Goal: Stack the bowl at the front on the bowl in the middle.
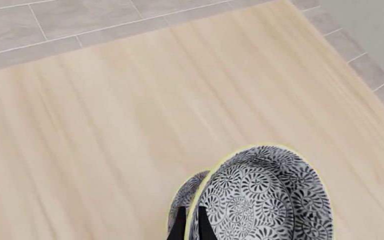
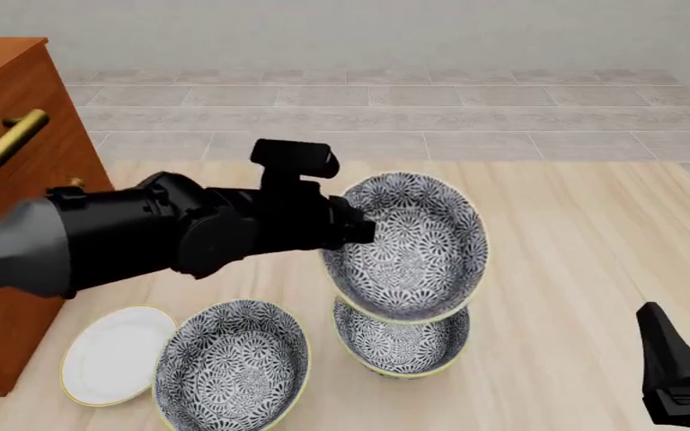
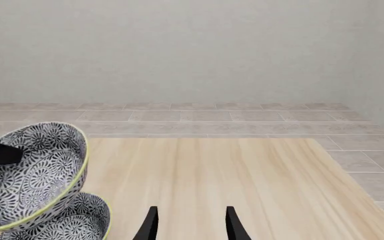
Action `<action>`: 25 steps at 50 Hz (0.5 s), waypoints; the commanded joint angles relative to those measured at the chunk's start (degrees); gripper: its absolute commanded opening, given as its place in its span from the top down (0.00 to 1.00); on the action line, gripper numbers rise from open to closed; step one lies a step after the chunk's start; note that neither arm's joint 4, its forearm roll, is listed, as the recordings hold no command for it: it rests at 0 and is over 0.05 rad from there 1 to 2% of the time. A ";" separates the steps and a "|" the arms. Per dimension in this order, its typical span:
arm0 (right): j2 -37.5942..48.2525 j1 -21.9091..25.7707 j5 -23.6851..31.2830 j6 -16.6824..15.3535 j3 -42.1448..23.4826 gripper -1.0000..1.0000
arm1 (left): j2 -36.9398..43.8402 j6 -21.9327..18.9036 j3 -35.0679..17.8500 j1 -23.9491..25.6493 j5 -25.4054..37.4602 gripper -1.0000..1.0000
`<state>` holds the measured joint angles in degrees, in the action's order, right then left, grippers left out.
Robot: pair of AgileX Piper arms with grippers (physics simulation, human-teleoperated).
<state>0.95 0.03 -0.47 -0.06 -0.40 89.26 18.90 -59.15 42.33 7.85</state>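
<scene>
My left gripper (image 2: 355, 230) is shut on the rim of the front bowl (image 2: 415, 244), a deep black-and-white floral bowl with a pale yellow rim. It holds the bowl tilted in the air. In the left wrist view its dark fingers (image 1: 178, 227) pinch that bowl's (image 1: 265, 195) wall. Directly below, on the table, stands the middle bowl (image 2: 399, 346), of the same pattern. The right wrist view shows the held bowl (image 3: 35, 172) just above the middle bowl (image 3: 68, 220). My right gripper (image 3: 192, 225) is open with nothing between its fingers, low at the table's right front (image 2: 685, 368).
A third floral bowl (image 2: 231, 368) sits at the front left beside a flat white plate (image 2: 111, 355). A wooden cabinet (image 2: 10, 117) with a brass handle stands at the left edge. Tiled floor lies beyond the table's far edge.
</scene>
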 commanded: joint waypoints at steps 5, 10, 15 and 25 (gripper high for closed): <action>0.00 0.00 0.00 0.00 0.00 0.00 | 2.44 0.37 -0.06 2.47 -1.76 1.00; 0.02 0.00 -0.01 0.00 0.00 0.00 | 3.37 0.25 0.40 2.65 -2.67 1.00; 0.00 0.01 0.00 0.00 0.00 0.00 | 3.75 0.26 0.92 2.52 -3.12 1.00; 0.01 -0.01 0.00 -0.01 0.00 0.00 | 4.05 -0.07 1.77 2.45 -3.92 1.00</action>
<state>0.96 0.03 -0.47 -0.07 -0.40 92.83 19.26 -57.86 44.65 4.93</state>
